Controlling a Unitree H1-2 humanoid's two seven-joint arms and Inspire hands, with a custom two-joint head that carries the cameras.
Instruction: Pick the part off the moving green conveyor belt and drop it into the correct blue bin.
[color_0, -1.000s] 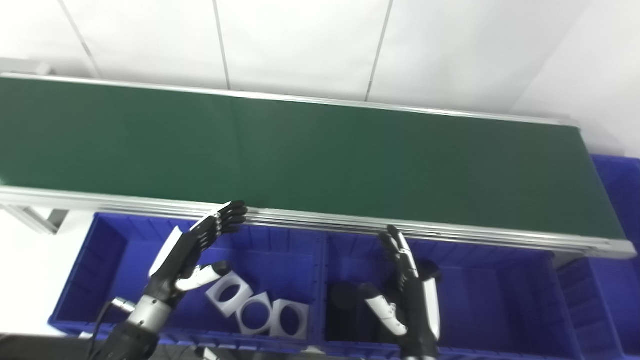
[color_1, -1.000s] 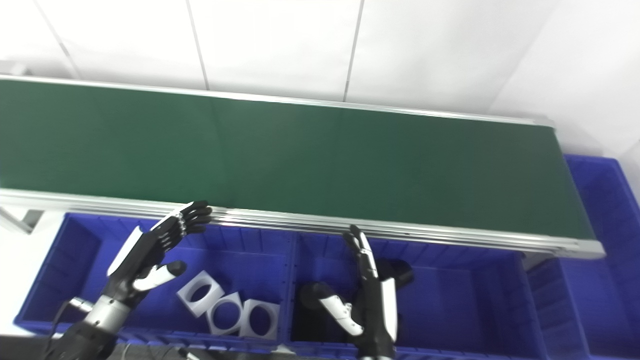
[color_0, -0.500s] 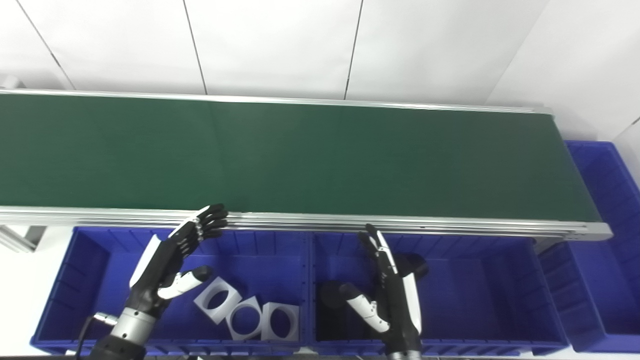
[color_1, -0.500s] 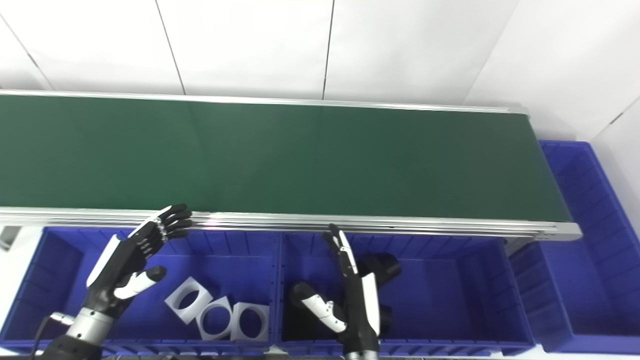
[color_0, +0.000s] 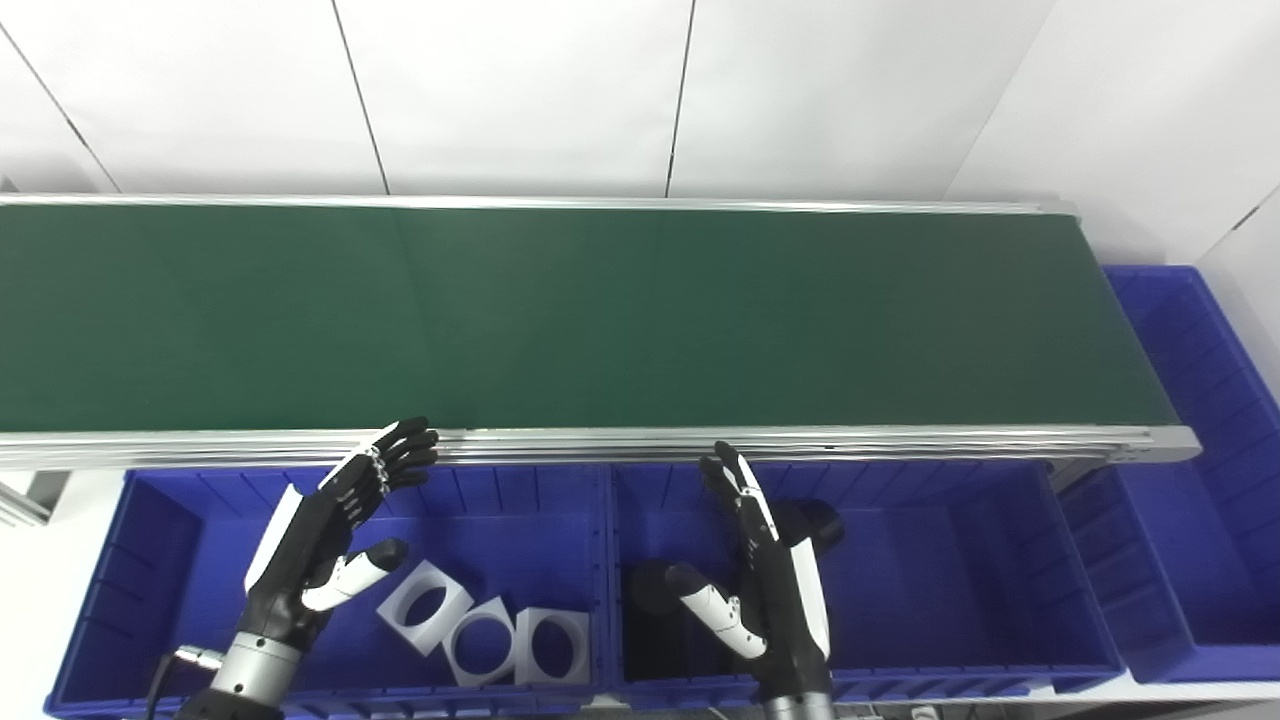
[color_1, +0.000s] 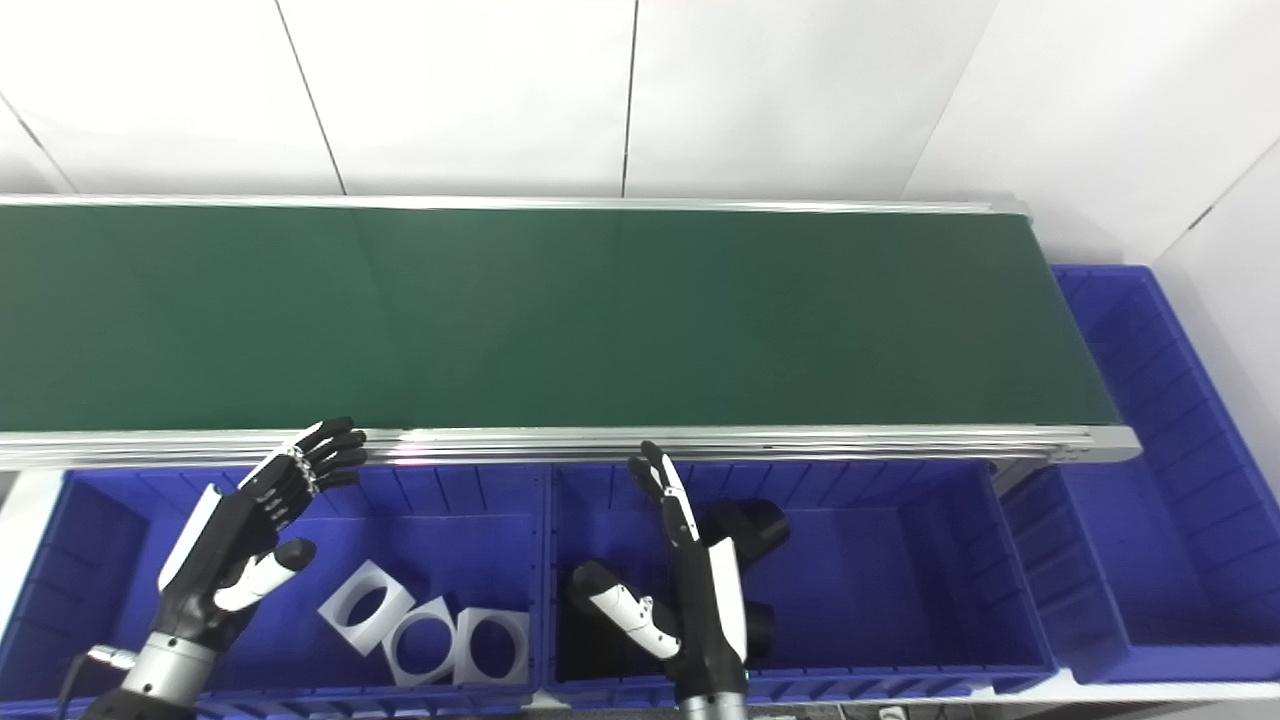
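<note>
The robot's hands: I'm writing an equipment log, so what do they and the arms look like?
Both the left hand and the right hand have black fingers and palm parts with glossy white shell panels on the back and thumb. The left wrist is a silver metal cylinder with a thin dark cable beside it. The right wrist is largely cut off by the picture's bottom edge.

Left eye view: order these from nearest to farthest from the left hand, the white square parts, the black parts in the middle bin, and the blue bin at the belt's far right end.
From the left hand:
1. White square parts, just right of it, same bin.
2. Black parts, next bin over, by the right hand.
3. Far right blue bin, past the belt's end.
</note>
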